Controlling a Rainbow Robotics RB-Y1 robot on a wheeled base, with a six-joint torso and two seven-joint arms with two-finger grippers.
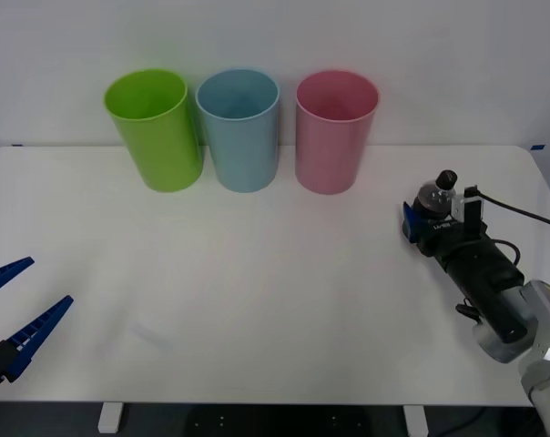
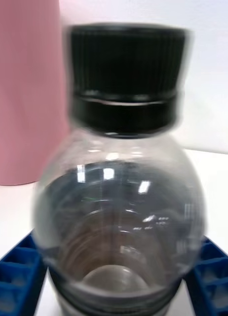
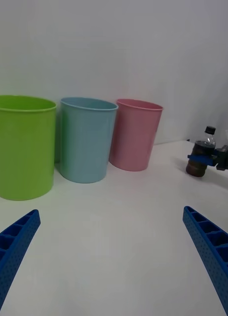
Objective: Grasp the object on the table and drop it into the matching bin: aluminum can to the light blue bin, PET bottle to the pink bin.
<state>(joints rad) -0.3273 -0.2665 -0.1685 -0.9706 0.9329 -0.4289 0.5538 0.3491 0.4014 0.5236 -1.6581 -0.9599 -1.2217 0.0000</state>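
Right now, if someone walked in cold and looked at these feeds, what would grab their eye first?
Three bins in a row at the table's far edge: green, blue, pink. Next, the right hand, right of the pink bin, with its blue fingers on either side of a small dark bottle with a black cap. The left hand waits open at the near left corner.

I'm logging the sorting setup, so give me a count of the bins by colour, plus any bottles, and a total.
Lime green bin: 1
Light blue bin: 1
Pink bin: 1
PET bottle, between the right gripper fingers: 1
Total: 4
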